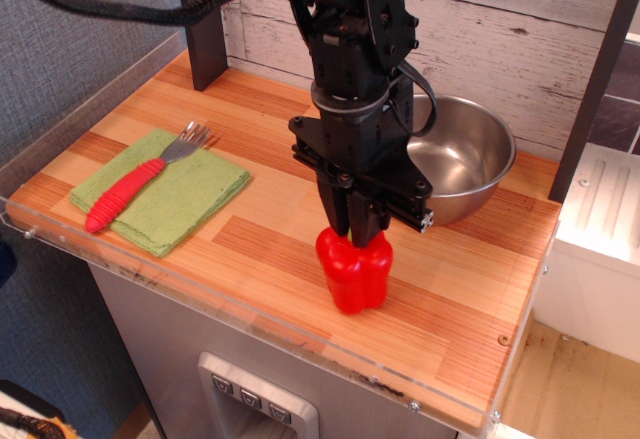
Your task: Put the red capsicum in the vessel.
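Observation:
The red capsicum (pixel 354 271) stands on the wooden table near the front edge, just left of and in front of the steel vessel (pixel 462 155). My gripper (pixel 352 229) points straight down onto the capsicum's top. Its two fingers are drawn together where the green stem is, and the stem is hidden between them. The capsicum's base looks to be on or barely off the wood; I cannot tell which. The vessel is empty and sits behind and to the right of the gripper, partly hidden by the arm.
A red-handled fork (pixel 130 187) lies on a folded green cloth (pixel 190 199) at the left. A clear plastic lip (pixel 200 299) runs along the table's front edge. Dark posts (pixel 203 19) stand at the back left and far right, before a plank wall.

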Controlling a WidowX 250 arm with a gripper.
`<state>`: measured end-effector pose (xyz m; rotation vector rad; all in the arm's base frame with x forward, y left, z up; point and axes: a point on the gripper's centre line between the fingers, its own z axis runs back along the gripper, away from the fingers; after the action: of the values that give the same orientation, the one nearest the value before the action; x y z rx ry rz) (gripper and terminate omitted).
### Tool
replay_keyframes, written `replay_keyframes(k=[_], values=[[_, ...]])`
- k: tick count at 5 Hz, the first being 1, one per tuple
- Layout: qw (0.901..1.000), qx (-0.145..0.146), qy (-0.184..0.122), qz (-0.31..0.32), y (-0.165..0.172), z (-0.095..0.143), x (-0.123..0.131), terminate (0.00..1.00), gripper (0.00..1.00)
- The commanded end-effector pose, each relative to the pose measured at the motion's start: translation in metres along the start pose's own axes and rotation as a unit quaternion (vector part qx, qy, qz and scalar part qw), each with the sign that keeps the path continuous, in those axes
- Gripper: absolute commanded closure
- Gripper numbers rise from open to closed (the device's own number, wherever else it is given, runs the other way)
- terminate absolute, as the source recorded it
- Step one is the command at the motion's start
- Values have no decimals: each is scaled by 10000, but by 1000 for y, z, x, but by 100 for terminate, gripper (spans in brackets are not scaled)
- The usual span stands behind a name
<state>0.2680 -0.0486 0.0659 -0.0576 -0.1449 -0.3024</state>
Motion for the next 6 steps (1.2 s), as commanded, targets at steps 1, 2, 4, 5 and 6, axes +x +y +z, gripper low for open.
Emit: replay_keyframes(k=[1, 2, 4, 5, 6], values=[[9992, -121, -363, -66, 1, 24, 11, 0, 100], [9965, -186, -815, -23, -2, 62, 41, 0, 100], [9928, 110, -1179, 191, 13, 98, 100, 0, 100], [9956, 157, -906, 187, 22, 74, 118, 0, 100], [9987, 146, -477, 137, 27, 47, 115, 0, 100]])
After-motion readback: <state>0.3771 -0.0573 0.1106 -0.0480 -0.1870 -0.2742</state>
